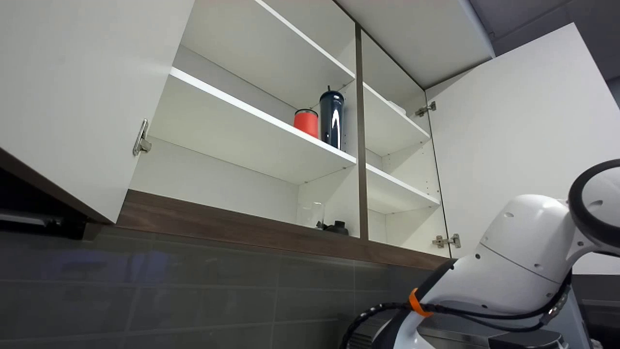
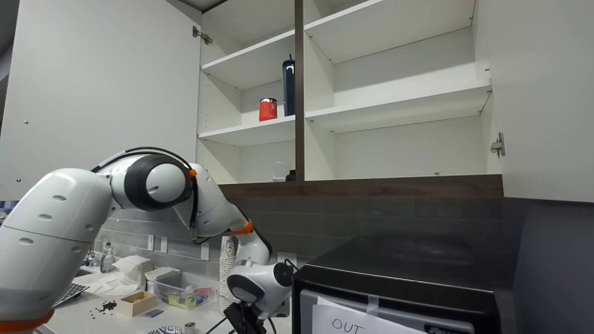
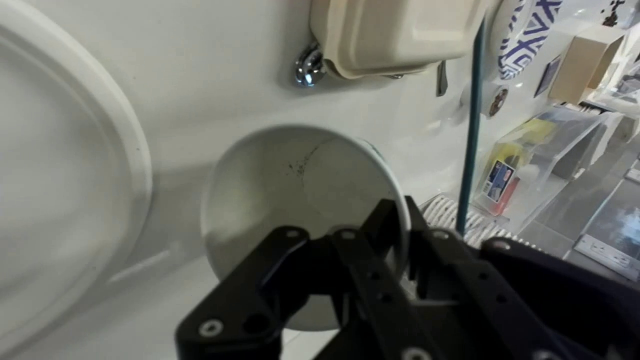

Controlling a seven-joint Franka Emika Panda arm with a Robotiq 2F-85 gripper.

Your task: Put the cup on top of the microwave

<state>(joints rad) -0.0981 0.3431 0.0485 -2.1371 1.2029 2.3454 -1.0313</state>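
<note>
Between the tips of the gripper [image 3: 400, 212], the white cup [image 3: 295, 200] is clasped by one side of its rim, one finger inside and one outside. Whether its base touches the counter [image 3: 210, 85] cannot be determined; the cup does not show in either exterior view. Principal risk, as judged: the hold is off-centre on what looks like a thin wall, so a sharp movement may make the cup swing, slip or land tilted. Second risk: the microwave [image 2: 394, 288], its destination, rises well above the counter; too low a lift would likely knock the base against its edge. Too high a lift may bring the arm [image 2: 160, 185] against the cupboard [image 2: 399, 187] overhead, whose door [image 2: 547, 102] is swung out. A white dish [image 3: 139, 170] lies just beside the cup, apart from it, and a takeaway box [image 3: 395, 30] sits near; either may be caught by a sideways move. A tall stack of paper cups [image 2: 227, 273] stands near the arm in an exterior view, exact gap uncertain, and could topple if brushed. Farther off sit a clear bin [image 2: 181, 279] and, on a cupboard shelf [image 2: 232, 131], a red cup [image 2: 267, 110] and a dark bottle [image 2: 288, 88], none of them judged to be in the path.
</note>
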